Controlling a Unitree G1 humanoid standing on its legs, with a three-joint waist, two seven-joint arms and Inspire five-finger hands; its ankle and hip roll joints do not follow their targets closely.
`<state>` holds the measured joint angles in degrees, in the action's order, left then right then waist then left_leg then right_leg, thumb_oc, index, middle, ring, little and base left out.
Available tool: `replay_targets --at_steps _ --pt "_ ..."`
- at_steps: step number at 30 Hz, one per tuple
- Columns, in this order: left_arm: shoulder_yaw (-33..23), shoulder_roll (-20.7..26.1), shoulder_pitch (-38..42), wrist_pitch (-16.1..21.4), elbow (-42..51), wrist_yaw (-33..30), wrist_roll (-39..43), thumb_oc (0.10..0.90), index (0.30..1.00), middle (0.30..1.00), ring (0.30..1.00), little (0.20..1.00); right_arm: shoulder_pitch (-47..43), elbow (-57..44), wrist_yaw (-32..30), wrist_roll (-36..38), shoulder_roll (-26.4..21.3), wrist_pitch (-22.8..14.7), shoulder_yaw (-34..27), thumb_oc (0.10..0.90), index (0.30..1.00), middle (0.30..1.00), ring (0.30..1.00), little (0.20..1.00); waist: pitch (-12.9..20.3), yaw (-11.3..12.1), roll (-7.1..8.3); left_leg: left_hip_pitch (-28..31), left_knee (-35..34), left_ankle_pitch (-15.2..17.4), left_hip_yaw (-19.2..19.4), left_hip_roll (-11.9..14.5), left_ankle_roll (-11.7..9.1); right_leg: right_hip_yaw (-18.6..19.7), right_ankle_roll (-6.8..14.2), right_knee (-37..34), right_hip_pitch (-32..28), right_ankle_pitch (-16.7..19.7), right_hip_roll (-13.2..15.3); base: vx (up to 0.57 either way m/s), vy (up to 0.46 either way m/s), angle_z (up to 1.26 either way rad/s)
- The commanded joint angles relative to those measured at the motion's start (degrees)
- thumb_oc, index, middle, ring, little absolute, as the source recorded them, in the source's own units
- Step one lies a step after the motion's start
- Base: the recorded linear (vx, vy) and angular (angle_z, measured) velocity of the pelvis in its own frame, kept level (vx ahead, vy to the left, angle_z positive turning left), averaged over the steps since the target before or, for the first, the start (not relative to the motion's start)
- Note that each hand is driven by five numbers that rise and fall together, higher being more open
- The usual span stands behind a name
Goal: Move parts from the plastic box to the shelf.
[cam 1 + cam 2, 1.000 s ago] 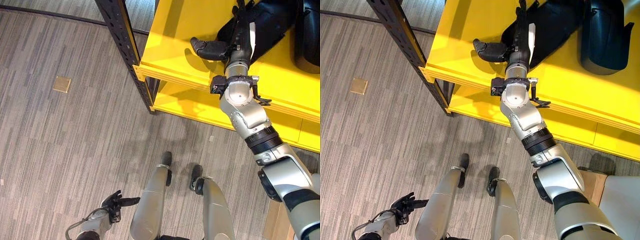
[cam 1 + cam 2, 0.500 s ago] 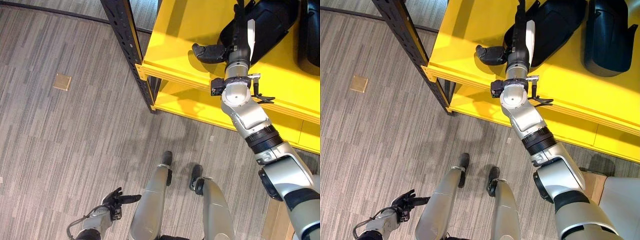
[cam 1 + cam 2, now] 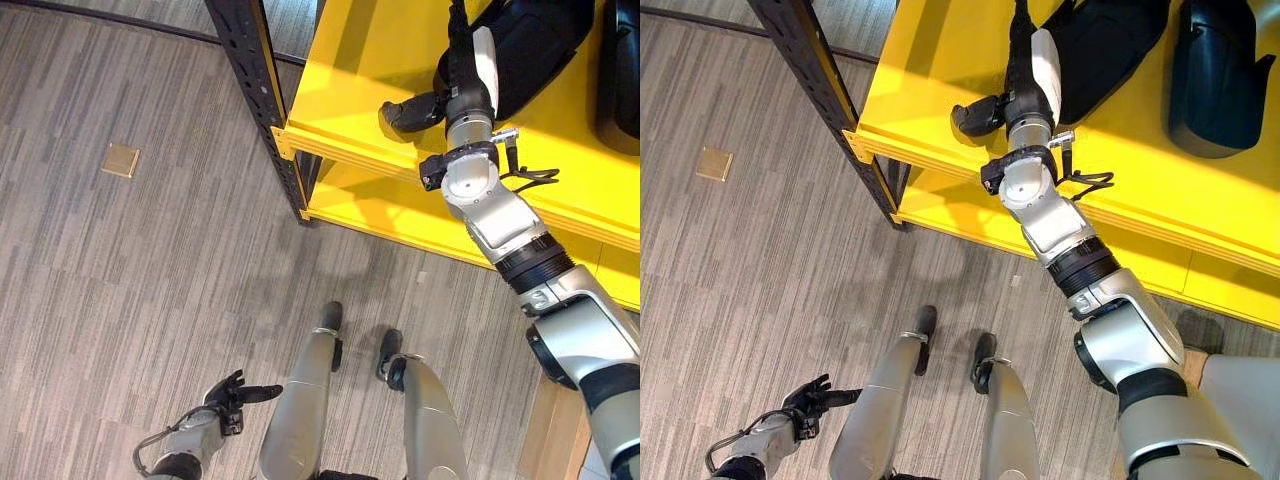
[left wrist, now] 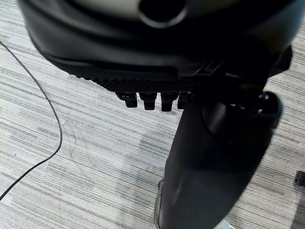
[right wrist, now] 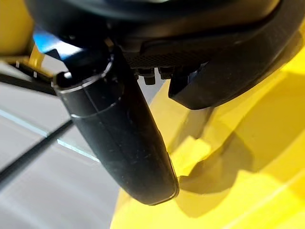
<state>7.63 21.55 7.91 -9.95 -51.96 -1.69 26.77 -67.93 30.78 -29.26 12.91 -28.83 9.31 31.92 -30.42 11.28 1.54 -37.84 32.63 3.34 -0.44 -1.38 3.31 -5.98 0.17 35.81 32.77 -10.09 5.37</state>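
Black moulded part lies on the top board of the yellow shelf, well in from the front edge. In the left eye view the right hand reaches up over that edge and rests against the part's near side. Its thumb juts out sideways over bare yellow board. Whether the fingers actually touch the part cannot be told here. A second dark part sits farther along the same board, apart from the first. A black perforated upright carries the shelf's corner, and a lower yellow board shows beneath. Down by the floor the left hand hangs with fingers spread and nothing in it, above grey plank flooring with a small brass floor plate.

The right eye view gives the same layout.

The left wrist view shows straight fingers over the flooring, holding nothing.

In the right wrist view the fingertips look straight and the thumb stands clear of them, clasping nothing. The part lies just beyond on the yellow board.
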Motion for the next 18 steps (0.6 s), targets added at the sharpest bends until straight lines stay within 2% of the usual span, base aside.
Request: replay_targets --at_steps 1,8,18 --pt "0.51 3.06 -2.74 0.81 -2.18 1.12 0.03 0.900 1.000 1.000 1.000 1.000 -5.57 0.77 0.63 -1.06 -3.17 -1.13 1.00 0.900 1.000 1.000 1.000 1.000 0.62 2.65 0.77 2.95 1.79 11.71 -1.76 -1.27 2.65 -1.14 0.50 -3.80 -4.40 -0.94 -0.50 0.01 -0.046 0.03" --pt "0.28 3.52 -3.00 0.74 -1.89 1.34 -0.71 0.900 1.000 1.000 1.000 1.000 -5.77 0.79 1.13 -0.59 -3.64 -0.09 1.62 0.900 1.000 1.000 1.000 1.000 0.62 2.71 1.20 2.90 2.26 11.95 -1.77 -1.27 2.74 -1.08 0.32 -3.41 -4.35 -1.01 -0.85 0.01 -0.025 0.00" --pt "-0.38 3.33 -3.34 0.53 -2.02 1.25 -1.17 0.900 1.000 1.000 1.000 1.000 -5.58 0.65 2.85 -1.71 -4.19 -1.50 1.57 0.900 1.000 1.000 1.000 1.000 0.62 2.70 1.41 2.57 2.99 12.35 -1.79 -1.36 2.92 -1.08 0.17 -2.76 -3.88 -1.11 -0.90 0.00 0.000 0.00"
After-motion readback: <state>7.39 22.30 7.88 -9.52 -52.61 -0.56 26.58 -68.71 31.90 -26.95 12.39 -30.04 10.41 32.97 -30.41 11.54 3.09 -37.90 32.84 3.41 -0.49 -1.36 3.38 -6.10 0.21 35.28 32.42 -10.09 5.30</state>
